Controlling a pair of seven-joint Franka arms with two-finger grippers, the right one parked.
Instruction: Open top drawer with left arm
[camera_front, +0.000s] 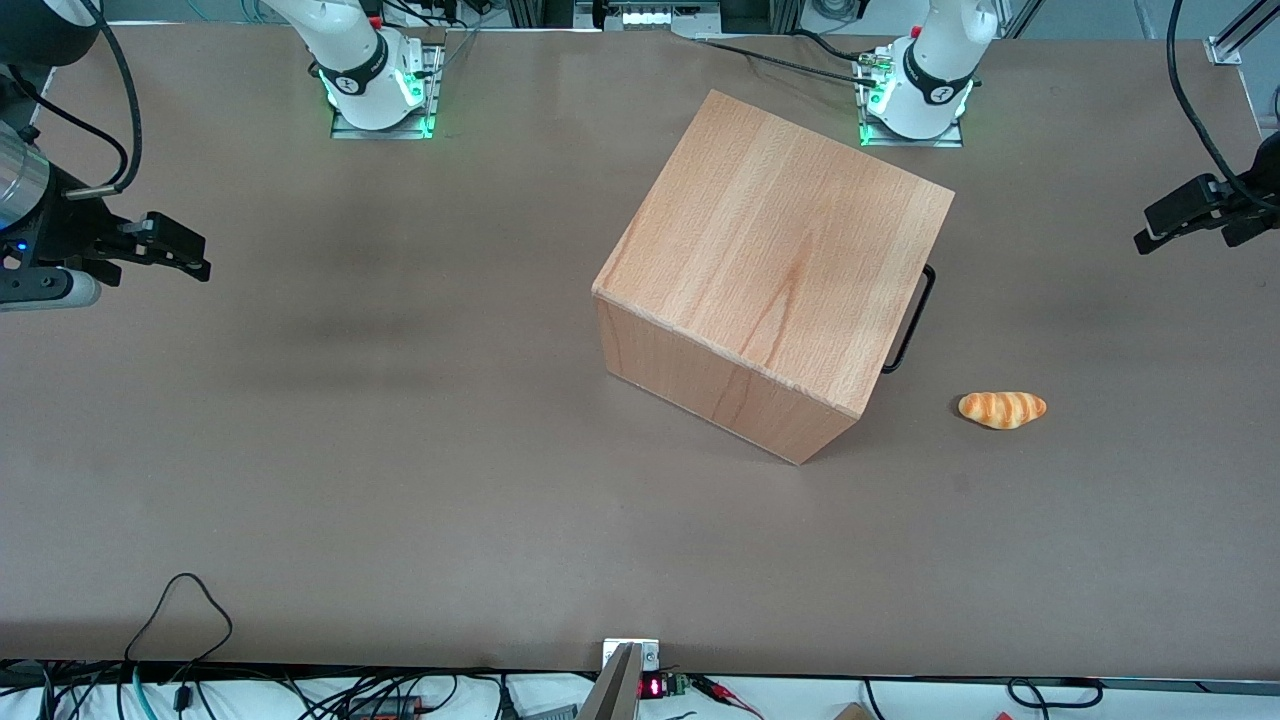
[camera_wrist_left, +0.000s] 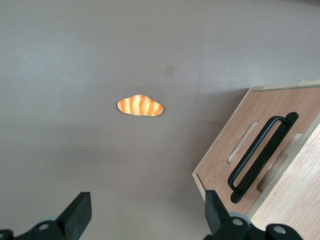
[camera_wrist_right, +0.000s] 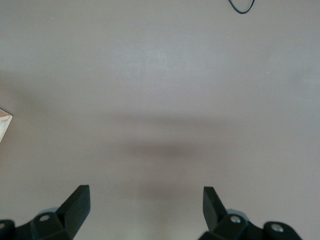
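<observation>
The big wooden cube (camera_front: 775, 260) stands in the middle of the table, turned at an angle. Its drawer face looks toward the working arm's end. From the front only the black bar handle (camera_front: 912, 318) shows past the cube's edge. In the left wrist view the top drawer (camera_wrist_left: 265, 105) sits flush in the cube, its handle (camera_wrist_left: 260, 152) standing off the panel. My left gripper (camera_front: 1150, 230) hovers well away from the cube, toward the working arm's end of the table. It (camera_wrist_left: 147, 215) is open, with only bare table between the fingers.
A small orange-striped bread roll (camera_front: 1002, 409) lies on the table in front of the drawer face, nearer the front camera than the handle; it also shows in the wrist view (camera_wrist_left: 140, 105). Loose cables (camera_front: 180, 610) lie at the table's near edge.
</observation>
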